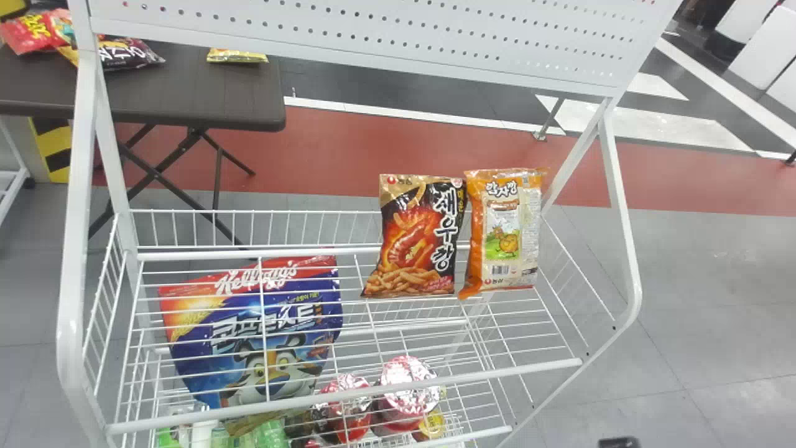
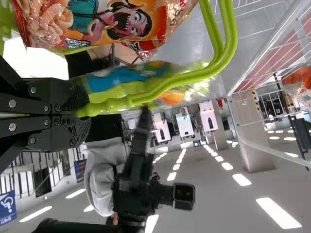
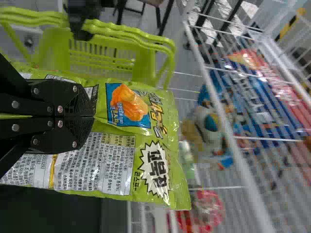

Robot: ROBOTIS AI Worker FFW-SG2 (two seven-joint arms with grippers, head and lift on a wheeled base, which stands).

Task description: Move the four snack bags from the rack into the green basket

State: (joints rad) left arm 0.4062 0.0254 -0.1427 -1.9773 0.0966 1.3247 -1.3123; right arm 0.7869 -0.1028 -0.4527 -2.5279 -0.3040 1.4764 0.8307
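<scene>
"Since two snack bags stand on the rack (image 1: 497, 373), what step are we on?"

"Carrying over the green bag (image 3: 146, 160), I'd say. The right gripper (image 3: 92, 116) has its fingers pinched together on it, somewhere about the middle."

"And the left gripper (image 2: 87, 114)?"

"Closed round the lime handles (image 2: 194, 75) of the green basket (image 3: 146, 56). The red-orange bag (image 2: 87, 29) is by those handles, and I take it to be in the basket already, though I can't see its underside."

"So what does the next move want?"

"Get the green bag clear over the basket's mouth, then let go. It's near the basket, but I can't tell whether it's above the mouth. A bag that wide could snag a handle, so the left should hold steady."

"After that?"

"The black-and-orange bag (image 1: 413, 242) and the orange bag (image 1: 507, 230), side by side on the upper wire shelf, upright near its back rail. The big blue cereal bag (image 1: 280, 323) is on the shelf below; I'd count it out of the four."

"What's around?"

"Lidded cups (image 1: 404, 386) on the shelf below, and a perforated white panel (image 1: 373, 18) above. Behind the rack, a dark folding table (image 1: 199, 93) bears more packets (image 1: 127, 55), and a red strip (image 1: 336, 149) crosses the grey floor (image 1: 696, 249)."
</scene>
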